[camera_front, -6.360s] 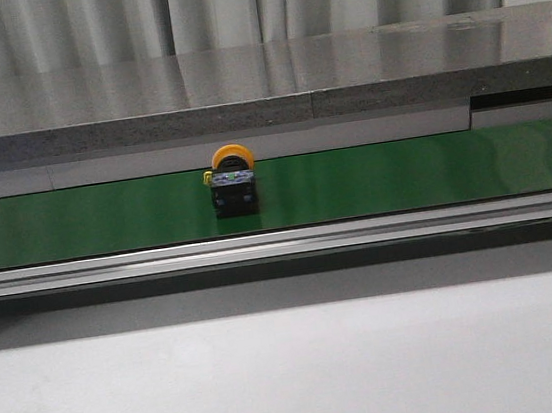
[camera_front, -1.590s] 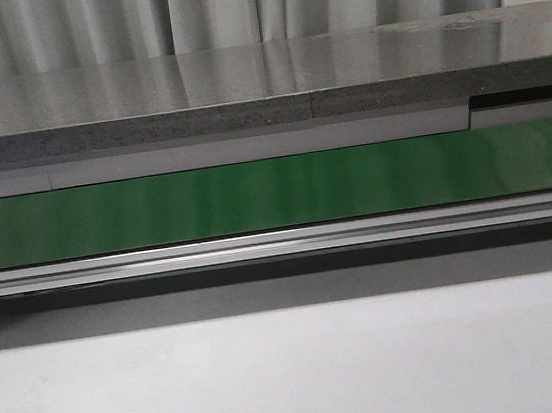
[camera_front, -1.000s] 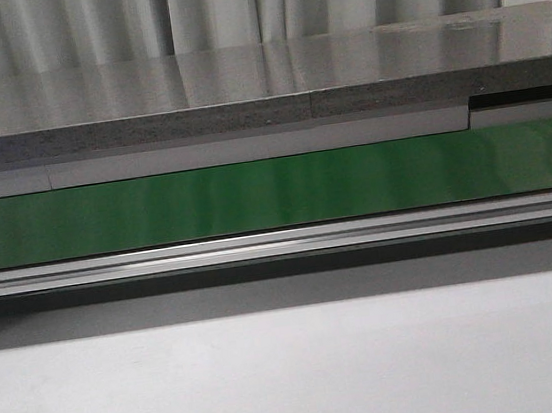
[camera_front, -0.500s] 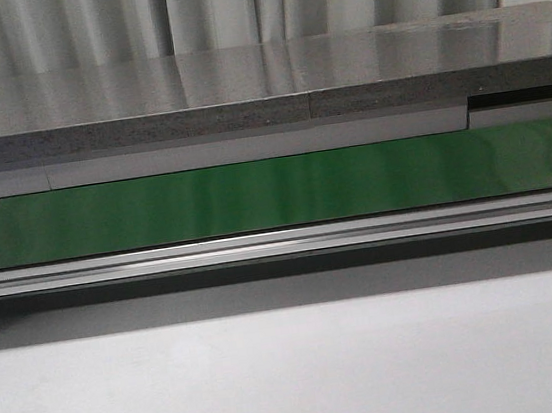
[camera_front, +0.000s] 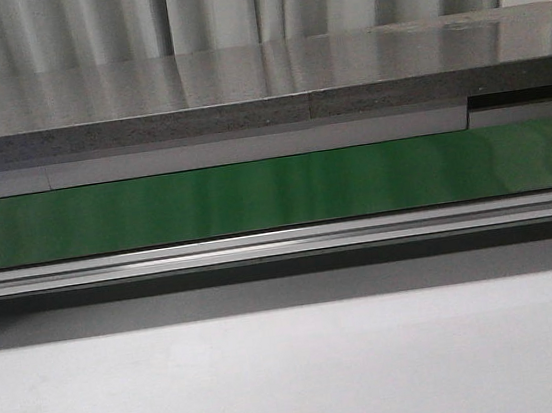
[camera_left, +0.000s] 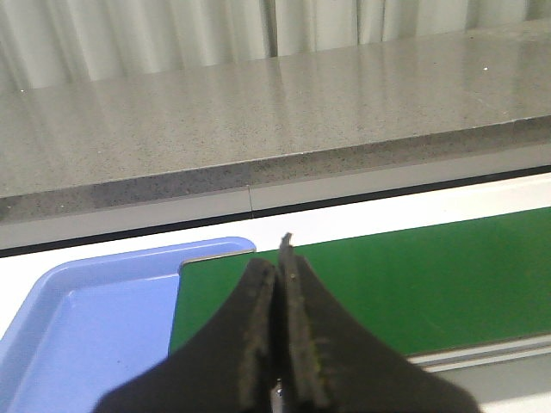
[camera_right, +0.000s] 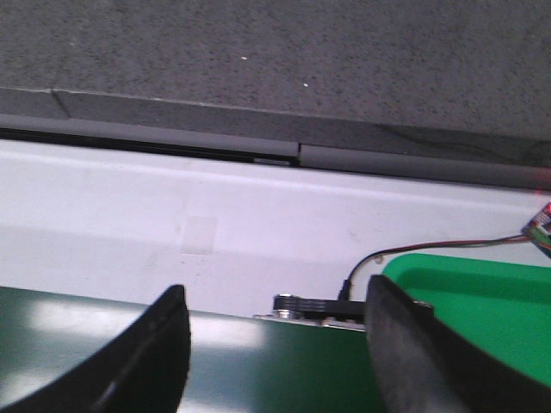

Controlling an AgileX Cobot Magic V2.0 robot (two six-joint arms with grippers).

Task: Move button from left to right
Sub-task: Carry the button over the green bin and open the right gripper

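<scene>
No brand, label or legible writing appears in any view.

Front view: a smooth green conveyor belt (camera_front: 274, 194) runs the full width of the bench (camera_front: 297, 375), bordered on its near side by a ribbed aluminium rail (camera_front: 281, 243). The bench surface nearer the camera is flat, matt and white. Behind the belt stands a long grey speckled stone-look ledge (camera_front: 242, 95) with a glossy top, and pleated pale curtains (camera_front: 231, 5) hang behind it. The button does not show in any of the three views; its place cannot be told.

Left wrist view: the left hand (camera_left: 279, 331) has its two black, tapered, rough-faced fingers pressed flat together with nothing between them. It hangs over the left end of the belt. A light blue plastic tray (camera_left: 77, 318) with rounded corners and a raised rim lies just beside that end.

Right wrist view: the right hand (camera_right: 275, 344) is spread wide, its two curved black fingers well apart and gripping nothing. Near the belt's right end lie a bright green tray (camera_right: 482, 310) and thin red-and-black wires (camera_right: 430, 249).
</scene>
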